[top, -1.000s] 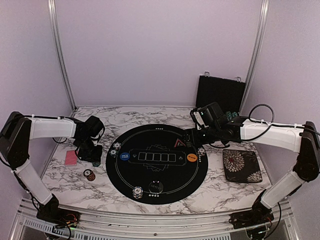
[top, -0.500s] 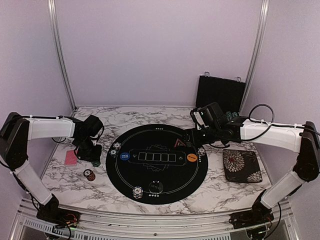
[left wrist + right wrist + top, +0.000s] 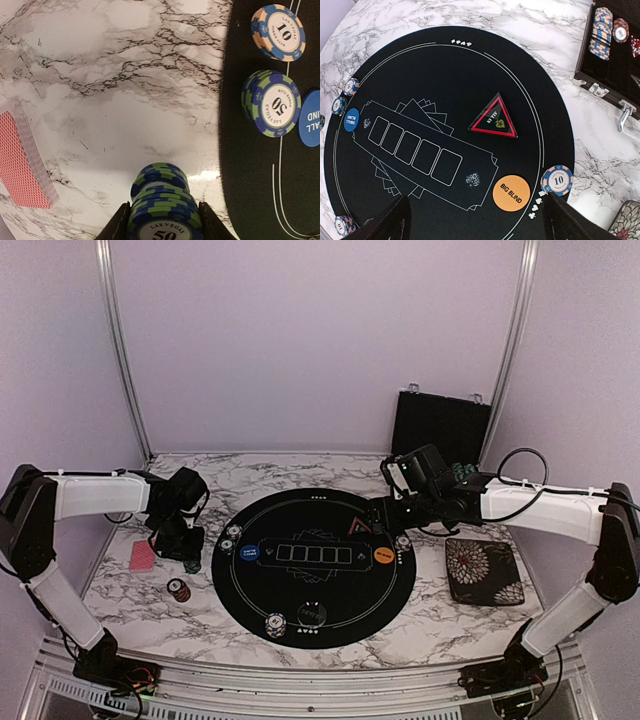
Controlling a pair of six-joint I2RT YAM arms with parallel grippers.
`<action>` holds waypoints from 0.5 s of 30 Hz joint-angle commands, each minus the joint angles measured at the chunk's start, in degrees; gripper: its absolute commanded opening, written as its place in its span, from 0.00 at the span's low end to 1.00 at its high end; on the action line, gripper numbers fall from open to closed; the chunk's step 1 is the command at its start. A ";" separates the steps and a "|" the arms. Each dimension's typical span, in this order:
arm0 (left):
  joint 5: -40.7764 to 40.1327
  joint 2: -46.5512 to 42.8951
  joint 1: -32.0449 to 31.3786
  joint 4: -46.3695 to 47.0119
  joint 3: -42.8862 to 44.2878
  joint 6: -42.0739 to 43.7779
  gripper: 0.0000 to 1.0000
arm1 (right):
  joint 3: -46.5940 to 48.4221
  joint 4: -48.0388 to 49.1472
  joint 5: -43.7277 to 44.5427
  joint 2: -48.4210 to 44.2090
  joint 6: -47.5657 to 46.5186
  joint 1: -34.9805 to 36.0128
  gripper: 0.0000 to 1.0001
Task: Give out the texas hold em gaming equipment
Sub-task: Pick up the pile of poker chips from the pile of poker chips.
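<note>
Light: bright, even, soft; lavender cast on walls (image 3: 300, 340).
Shadows: faint, short, under arms (image 3: 100, 495) on marble table (image 3: 130, 605).
Glare: white patch on table, left wrist view, just beside green chip stack (image 3: 161, 187).
Focus: stack's near end soft; right end effector (image 3: 480, 227) fingers (image 3: 387, 222) dark, blurred; black mat (image 3: 445, 85) markings crisp.
Distortion: top view bows frame posts (image 3: 119, 340) at edges.
Res.: low, slightly grainy.

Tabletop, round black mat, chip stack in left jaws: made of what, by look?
White grey-veined tabletop: marble-look with a slight sheen; possibly laminate. Round black mat: matte, thin, white printed lines; probably fabric or rubber. Green-and-blue striped chip stack: moulded plastic or clay composite, printed centre label.
</note>
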 commanded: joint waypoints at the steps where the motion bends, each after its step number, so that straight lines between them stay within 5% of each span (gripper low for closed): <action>1: -0.92 -0.96 -1.74 -1.83 2.91 -1.03 0.41 | 0.38 1.63 0.23 -0.17 0.49 0.49 0.88; 15: -2.38 5.11 -11.84 -4.89 13.62 -5.51 0.41 | -2.39 3.02 -0.12 -2.22 -0.17 -0.18 0.89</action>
